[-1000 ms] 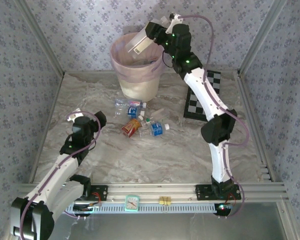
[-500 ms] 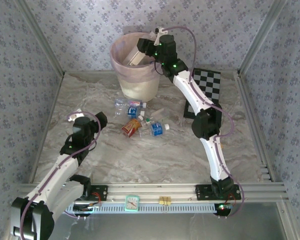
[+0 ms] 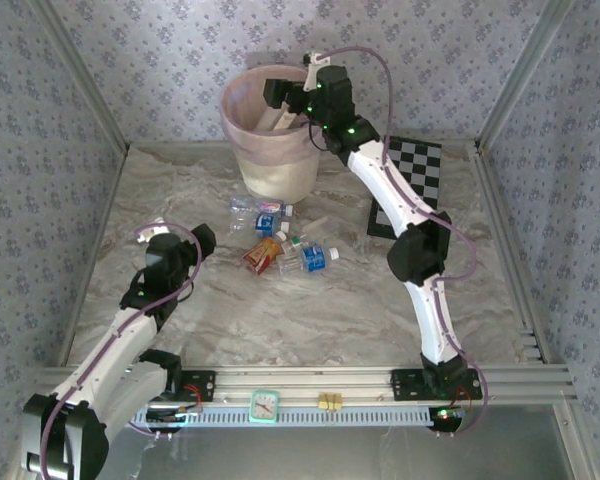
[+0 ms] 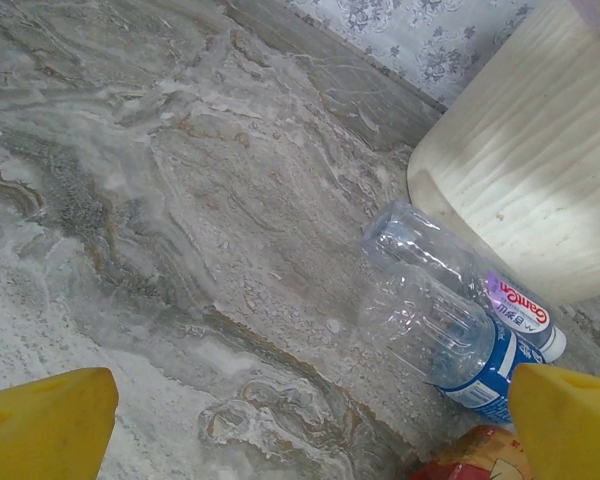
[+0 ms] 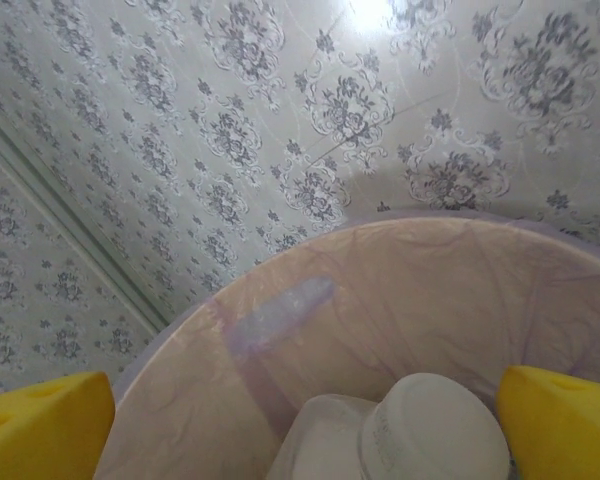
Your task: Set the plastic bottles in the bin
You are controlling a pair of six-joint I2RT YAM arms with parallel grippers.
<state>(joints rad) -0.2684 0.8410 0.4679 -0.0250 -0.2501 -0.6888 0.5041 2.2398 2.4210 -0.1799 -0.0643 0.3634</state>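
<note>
The bin [image 3: 276, 168] is a cream wastebasket with a pink bag over its rim, standing at the back of the table. My right gripper [image 3: 279, 94] hangs over its mouth, open. A clear white-capped bottle [image 5: 420, 435] sits loose below and between the yellow fingertips [image 5: 40, 425], against the pink liner [image 5: 380, 290]. Several plastic bottles [image 3: 285, 240] lie in a heap in front of the bin. My left gripper [image 3: 199, 239] is open just left of that heap, low over the table. Ahead of the left gripper [image 4: 310, 425] lie a purple-labelled bottle [image 4: 450, 265], a blue-labelled one [image 4: 445, 335] and an orange-labelled one [image 4: 480, 462].
A black-and-white checkerboard [image 3: 418, 188] lies flat at the back right, under the right arm. Patterned walls close in the table on three sides. The bin's wall [image 4: 530, 170] stands right behind the nearest bottles. Bare marbled tabletop [image 3: 310, 310] stretches in front of the heap.
My right gripper swung left and down over the bin's mouth and opened, and the bottle it held now rests inside the bin. The left arm has not moved.
</note>
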